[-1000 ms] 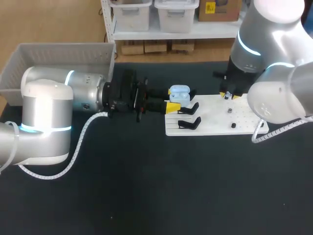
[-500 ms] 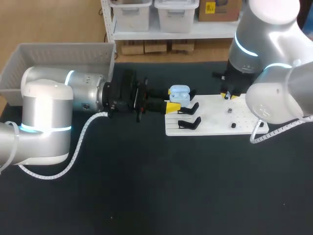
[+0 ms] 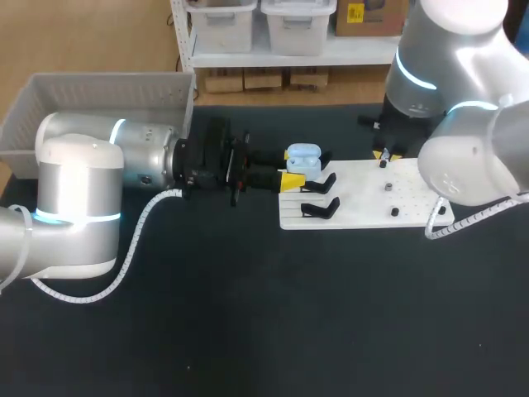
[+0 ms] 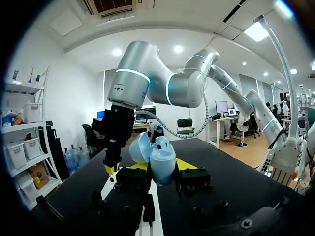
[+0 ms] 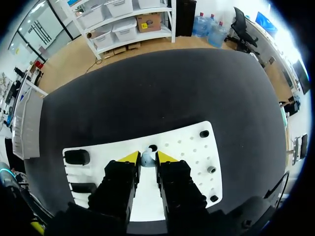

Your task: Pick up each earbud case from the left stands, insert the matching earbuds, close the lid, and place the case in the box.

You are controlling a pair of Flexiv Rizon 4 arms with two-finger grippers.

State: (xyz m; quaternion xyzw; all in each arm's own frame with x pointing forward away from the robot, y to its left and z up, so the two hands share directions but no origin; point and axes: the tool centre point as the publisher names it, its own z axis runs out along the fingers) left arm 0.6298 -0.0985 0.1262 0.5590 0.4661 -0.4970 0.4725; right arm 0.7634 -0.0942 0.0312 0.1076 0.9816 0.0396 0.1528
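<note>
A light blue earbud case (image 3: 303, 157) with its lid up is held off the table by my left gripper (image 3: 296, 172), which is shut on it from both sides. In the left wrist view the open case (image 4: 158, 158) sits between the yellow tips. My right gripper (image 3: 384, 155) hangs over the far edge of the white board (image 3: 364, 198). In the right wrist view my right gripper (image 5: 147, 157) is shut on a small pale blue earbud (image 5: 146, 159) just above the white board (image 5: 187, 147).
Three black stands (image 3: 318, 184) (image 3: 319, 208) sit on the board's left part, and small pegs (image 3: 388, 188) dot its right part. A grey bin (image 3: 83, 91) stands at the back left. Black tabletop lies in front.
My right gripper closed its fingers on the earbud and rose slightly over the board. The left arm and case stayed still.
</note>
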